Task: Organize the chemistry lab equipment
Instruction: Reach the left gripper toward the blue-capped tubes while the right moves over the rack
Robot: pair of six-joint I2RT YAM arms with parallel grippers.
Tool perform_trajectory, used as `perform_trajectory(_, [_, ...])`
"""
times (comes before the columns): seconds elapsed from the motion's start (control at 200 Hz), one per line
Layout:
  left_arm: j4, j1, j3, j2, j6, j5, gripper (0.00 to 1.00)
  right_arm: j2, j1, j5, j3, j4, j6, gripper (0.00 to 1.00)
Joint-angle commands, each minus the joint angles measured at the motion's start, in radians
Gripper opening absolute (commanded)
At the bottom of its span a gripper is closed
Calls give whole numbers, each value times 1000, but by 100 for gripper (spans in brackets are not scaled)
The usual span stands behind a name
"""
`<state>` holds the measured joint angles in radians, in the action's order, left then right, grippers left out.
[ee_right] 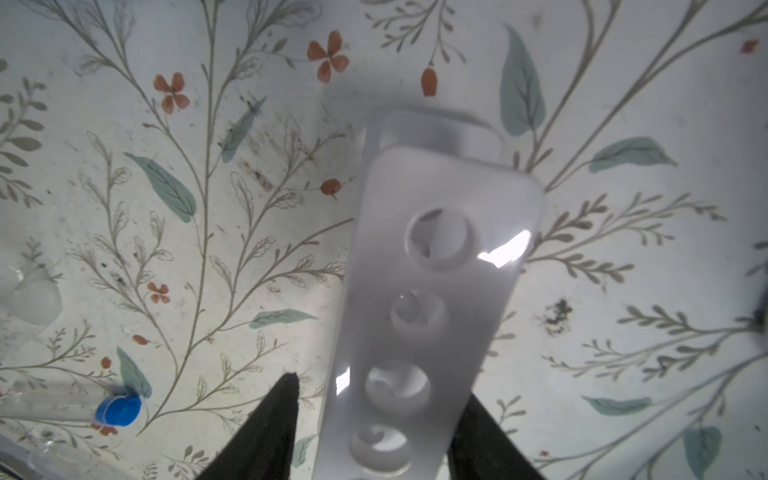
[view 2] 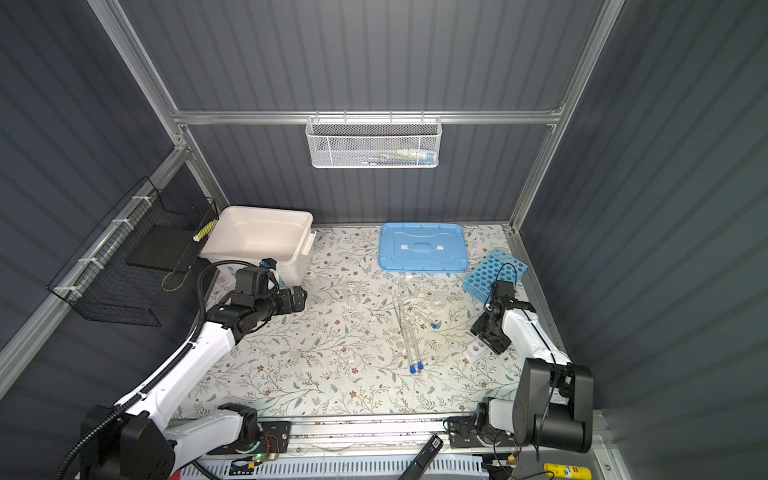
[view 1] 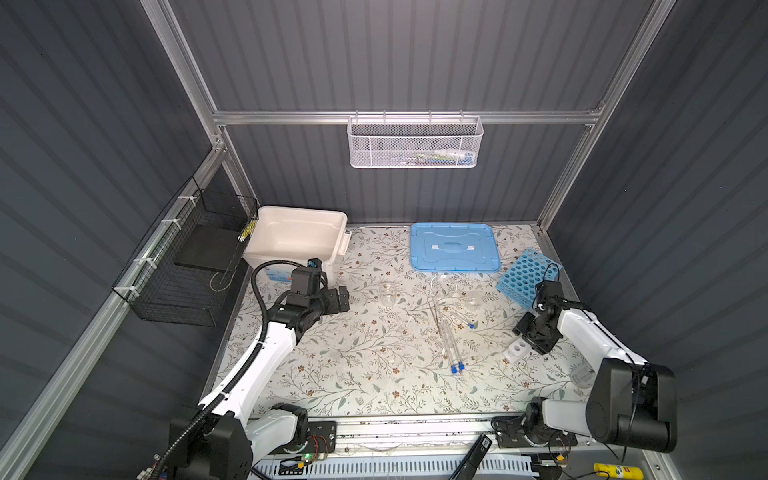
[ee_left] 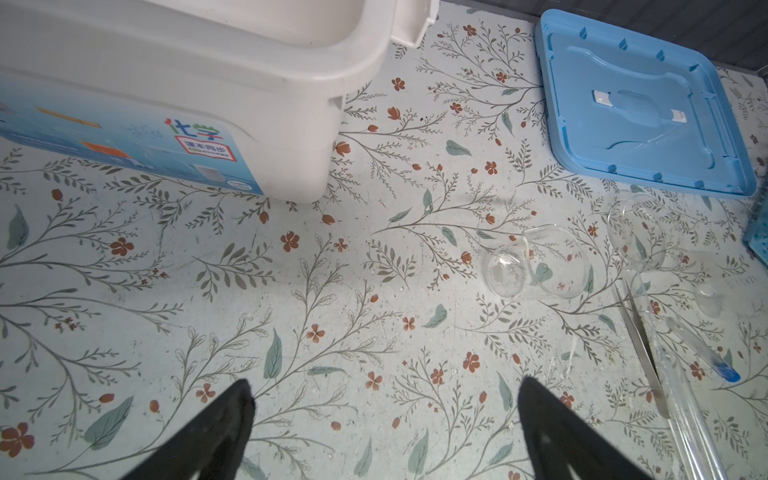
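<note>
The small white rack (ee_right: 415, 291) is smooth glossy plastic, a narrow bar with one row of round holes; you find it at the lower right of the floral table (view 1: 353, 365) in both top views. Your right gripper (ee_right: 380, 388) straddles it, jaws partly apart: one black finger (ee_right: 274, 424) shows a sliver of table before the rack, the other sits at its edge. Your left gripper (ee_left: 385, 382) hangs wide apart over bare table, holding nothing. A clear glass beaker (ee_left: 536, 270) lies tipped at centre. The blue-capped tubes (view 1: 451, 347) lie side by side right of centre. The honeycombed blue rack (view 1: 525, 276) leans at far right. Ribbed grey walls (view 1: 395, 62) enclose the table.
</note>
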<state>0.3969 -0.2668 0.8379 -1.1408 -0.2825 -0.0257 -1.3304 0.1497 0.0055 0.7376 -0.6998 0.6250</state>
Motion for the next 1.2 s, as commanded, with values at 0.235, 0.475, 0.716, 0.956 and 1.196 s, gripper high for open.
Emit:
perform_trajectory(0.235, [13,2,16,1,-8,6,100,-46,-17,-70,-4,66,-65,36])
perform_trajectory(0.475, [20,1,21,17,0,10,100,-141,-121,-81,46,57,-90,31])
perform_trajectory(0.716, [53,1,52,36,0,26,100,-202,-212,-65,102,40,-59,31])
perform_trajectory(0.956, [67,0,71,38,9,53,100,-236,-260,-83,152,0,-124,30])
perform_trajectory(1.196, [103,-5,112,30,22,77,100,-279,-266,-106,169,-17,-161,34])
